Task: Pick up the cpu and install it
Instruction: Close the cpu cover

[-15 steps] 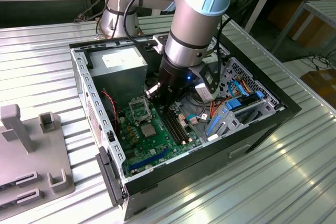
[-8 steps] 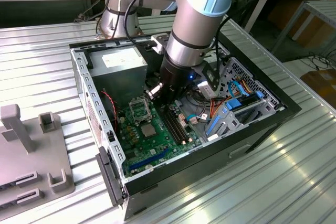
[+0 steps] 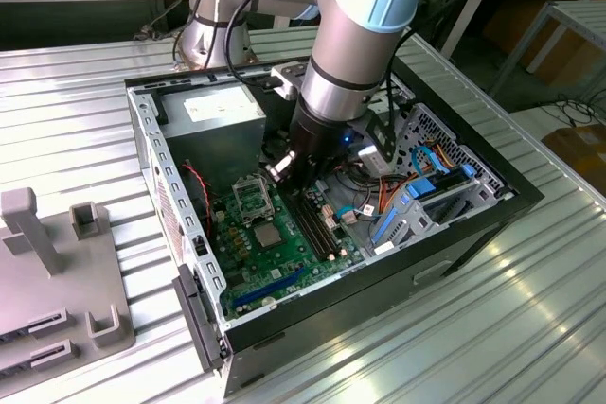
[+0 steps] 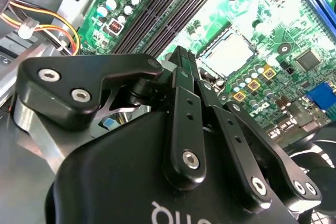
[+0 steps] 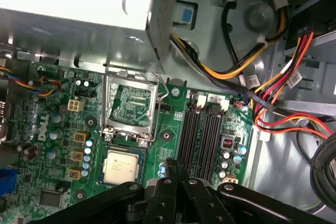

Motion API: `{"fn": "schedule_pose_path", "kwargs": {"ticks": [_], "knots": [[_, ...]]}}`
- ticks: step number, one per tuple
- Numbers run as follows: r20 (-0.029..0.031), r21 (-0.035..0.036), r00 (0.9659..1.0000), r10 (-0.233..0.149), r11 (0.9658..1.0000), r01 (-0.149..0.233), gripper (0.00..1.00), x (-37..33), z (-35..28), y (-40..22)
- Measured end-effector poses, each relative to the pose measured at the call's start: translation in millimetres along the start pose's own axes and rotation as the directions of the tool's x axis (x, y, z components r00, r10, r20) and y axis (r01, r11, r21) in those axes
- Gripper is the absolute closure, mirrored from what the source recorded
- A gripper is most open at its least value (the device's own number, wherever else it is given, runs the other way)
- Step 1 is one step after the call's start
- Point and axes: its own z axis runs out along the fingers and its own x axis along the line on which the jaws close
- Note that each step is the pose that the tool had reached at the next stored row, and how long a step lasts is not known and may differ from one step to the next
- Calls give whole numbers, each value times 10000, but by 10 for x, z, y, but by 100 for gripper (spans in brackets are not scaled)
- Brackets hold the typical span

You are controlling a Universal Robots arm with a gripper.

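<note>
The cpu (image 5: pixel 121 165) is a small square chip with a silver-grey top. It lies flat on the green motherboard (image 5: pixel 173 116), in its socket, just beside the socket's open metal frame (image 5: pixel 130 109). In the exterior view the cpu (image 3: pixel 268 235) sits nearer the camera than the open metal frame. My gripper (image 5: pixel 172 164) hovers above the board between the cpu and the memory slots (image 5: pixel 202 132), its black fingers shut together with nothing in them. In the second wrist view the gripper (image 4: pixel 181 52) ends a short way from the cpu (image 4: pixel 229 53).
The open computer case (image 3: pixel 180 234) stands on a ribbed metal table. A power supply (image 3: pixel 222 106) sits at the back, with cable bundles (image 5: pixel 262 95) and a drive bay (image 3: pixel 421 201) at the exterior view's right. A grey fixture (image 3: pixel 57 272) stands outside the case on the left.
</note>
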Motion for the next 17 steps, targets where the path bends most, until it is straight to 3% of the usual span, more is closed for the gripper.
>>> {"fn": "schedule_pose_path", "kwargs": {"ticks": [11,14,17], "knots": [[4,-17,10000,-80,10000,80,89,-7,1,18],[0,-1,9978,-668,9978,668,89,-8,2,19],[-7,28,9911,-1334,9911,1334,89,-8,7,19]]}}
